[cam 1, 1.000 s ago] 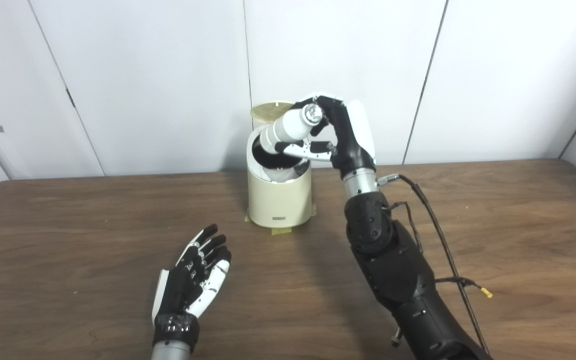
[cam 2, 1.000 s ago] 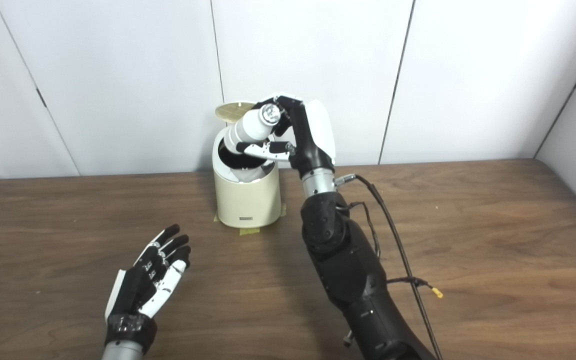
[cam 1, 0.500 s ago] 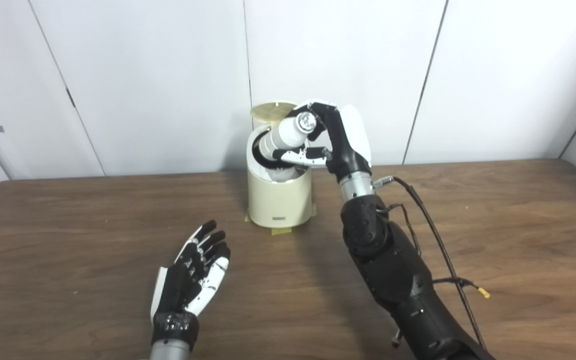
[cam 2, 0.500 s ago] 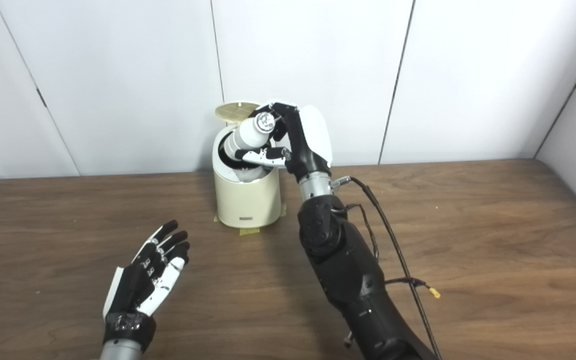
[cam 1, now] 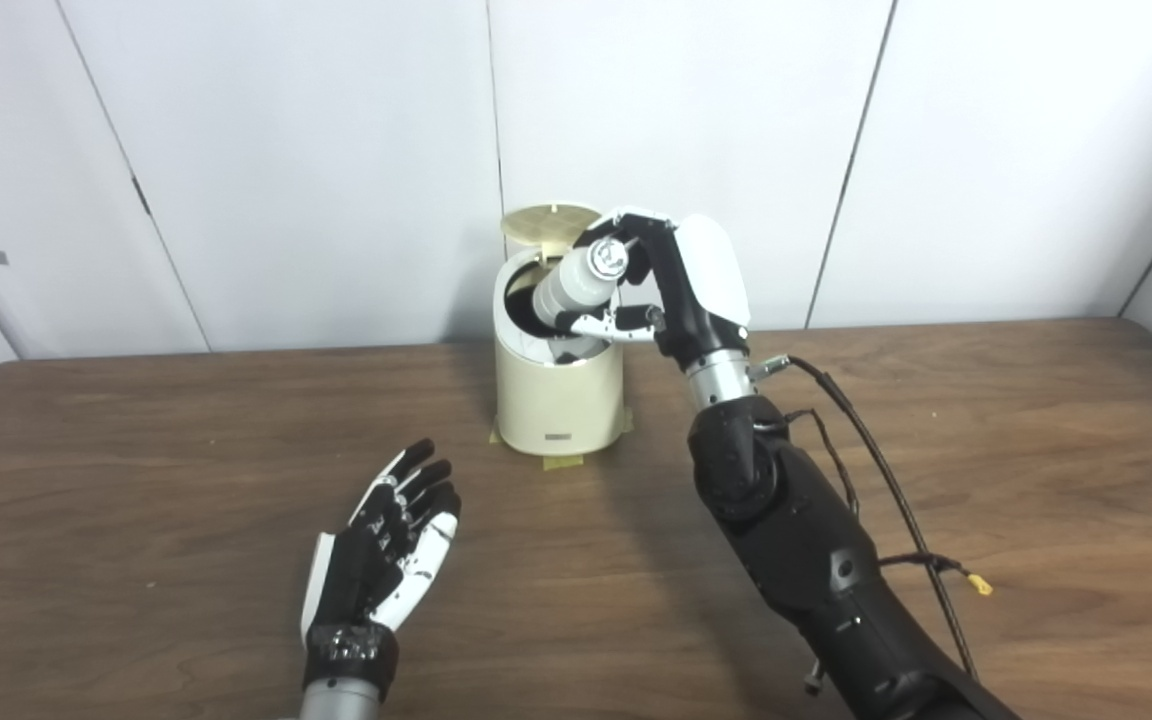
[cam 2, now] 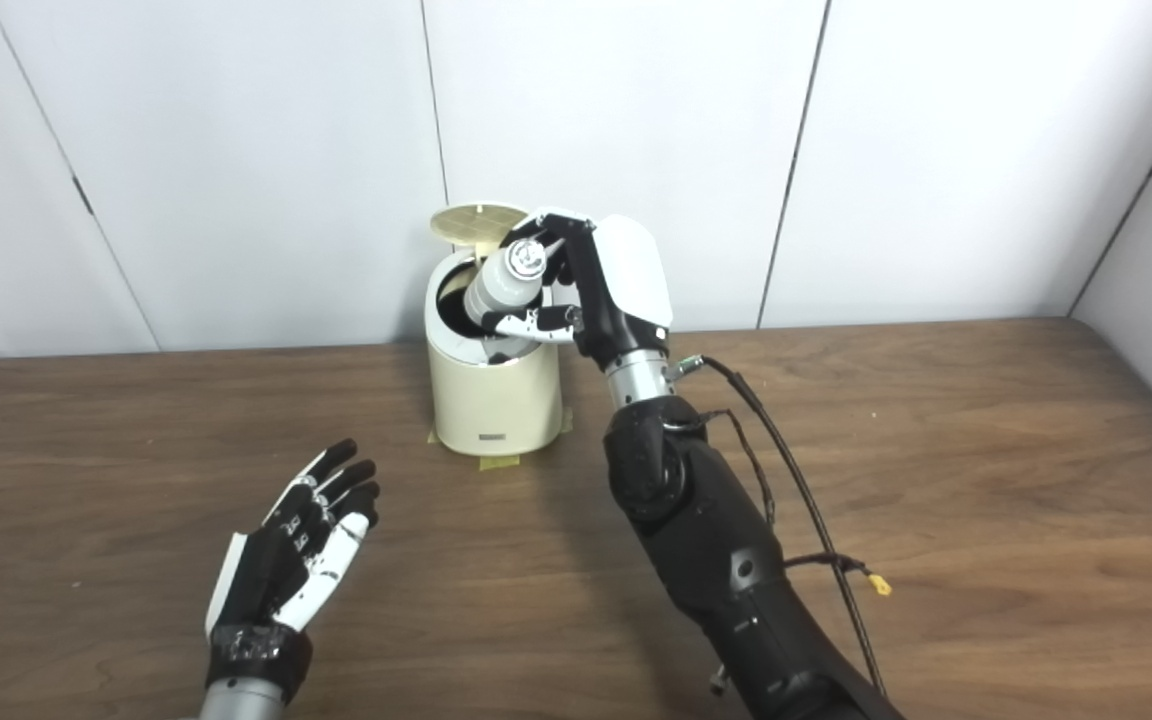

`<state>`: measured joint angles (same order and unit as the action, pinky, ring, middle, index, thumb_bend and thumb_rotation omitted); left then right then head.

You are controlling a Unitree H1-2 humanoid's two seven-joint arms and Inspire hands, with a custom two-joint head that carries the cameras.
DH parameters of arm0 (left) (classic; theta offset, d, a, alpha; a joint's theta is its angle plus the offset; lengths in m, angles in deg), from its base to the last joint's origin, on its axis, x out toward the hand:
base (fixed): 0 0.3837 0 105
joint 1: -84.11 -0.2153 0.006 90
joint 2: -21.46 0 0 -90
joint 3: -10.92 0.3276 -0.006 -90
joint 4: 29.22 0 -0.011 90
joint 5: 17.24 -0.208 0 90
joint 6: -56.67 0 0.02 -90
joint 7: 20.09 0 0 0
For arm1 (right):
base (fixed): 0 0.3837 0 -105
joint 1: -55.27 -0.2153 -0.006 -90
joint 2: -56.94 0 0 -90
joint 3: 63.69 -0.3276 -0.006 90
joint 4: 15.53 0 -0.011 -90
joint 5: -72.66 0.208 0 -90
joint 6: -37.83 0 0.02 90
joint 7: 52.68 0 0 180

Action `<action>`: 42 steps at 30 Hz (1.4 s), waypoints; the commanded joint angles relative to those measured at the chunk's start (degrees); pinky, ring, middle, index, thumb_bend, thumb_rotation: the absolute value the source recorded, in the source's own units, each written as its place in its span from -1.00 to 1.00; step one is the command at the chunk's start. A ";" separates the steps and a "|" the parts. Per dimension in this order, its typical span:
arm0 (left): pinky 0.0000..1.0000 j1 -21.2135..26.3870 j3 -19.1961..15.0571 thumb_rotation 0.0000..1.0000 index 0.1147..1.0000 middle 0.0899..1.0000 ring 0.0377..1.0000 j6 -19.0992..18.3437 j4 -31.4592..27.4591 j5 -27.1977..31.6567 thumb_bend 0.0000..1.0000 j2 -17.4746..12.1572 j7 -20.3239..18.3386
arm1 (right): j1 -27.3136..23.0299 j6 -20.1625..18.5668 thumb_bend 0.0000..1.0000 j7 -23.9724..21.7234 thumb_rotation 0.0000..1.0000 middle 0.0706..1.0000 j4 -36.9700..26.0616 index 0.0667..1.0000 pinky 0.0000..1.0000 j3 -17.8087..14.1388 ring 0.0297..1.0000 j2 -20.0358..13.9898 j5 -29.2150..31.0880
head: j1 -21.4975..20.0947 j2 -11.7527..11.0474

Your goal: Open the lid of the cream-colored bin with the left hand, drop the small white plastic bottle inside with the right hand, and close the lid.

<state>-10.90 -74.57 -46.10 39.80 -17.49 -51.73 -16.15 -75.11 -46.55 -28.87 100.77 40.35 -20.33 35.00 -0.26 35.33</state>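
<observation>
the bin (cam 1: 560, 400) stands toward the far side of the wooden table (cam 1: 136, 470), close to the white wall panels (cam 1: 286, 150), with bits of yellowish tape (cam 1: 561, 462) showing at its base. its lid (cam 1: 548, 222) is up, tipped back behind the opening, so the dark inside of the bin shows.

the right hand (cam 1: 681, 285) is raised at the bin's right side, over the rim. its fingers (cam 1: 608, 322) are wrapped around the bottle (cam 1: 576, 283), with the thumb side under it and the other fingers over the top end. the bottle is tilted, its lower end pointing down into the mouth of the bin and already past the rim, its upper end with the round cap toward the hand. it is clamped in the hand, not loose in the bin. whether its lower end touches anything inside cannot be told.

the right arm (cam 1: 806, 560) runs from the lower right edge of the view up to the bin, with a black cable (cam 1: 876, 470) looping along its outer side and a small yellow tip (cam 1: 982, 588) at one loose end.

the left hand (cam 2: 291, 555) is low over the table, near the front and well apart from the bin, palm turned inward, fingers stretched out and slightly spread, holding nothing.
</observation>
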 commanded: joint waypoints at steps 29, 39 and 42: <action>0.58 -1.35 0.08 -0.37 0.60 0.59 0.61 1.58 -1.56 -0.23 -0.10 1.23 -0.07 | -3.67 -9.02 0.96 -4.18 -0.65 0.34 -3.77 0.38 -0.04 2.18 0.16 -1.15 -4.23 | -0.39 0.41; 0.58 -1.45 0.04 -0.39 0.58 0.59 0.61 1.22 -1.77 0.02 -0.10 1.33 -0.10 | -3.12 -6.86 0.86 -2.26 -0.73 0.32 -3.45 0.28 -0.10 1.59 0.12 -1.18 -3.15 | -0.39 0.58; 0.58 -1.41 0.03 -0.39 0.58 0.59 0.61 1.32 -1.72 0.02 -0.09 1.29 -0.14 | -2.32 -4.77 0.25 -0.13 -0.94 -0.03 -4.22 -0.02 -0.23 0.40 -0.09 -0.76 -1.64 | -0.39 0.58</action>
<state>-10.91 -74.61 -46.09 39.79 -17.38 -51.62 -16.20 -75.14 -53.46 -31.14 98.84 41.83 -21.10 32.88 -0.62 35.86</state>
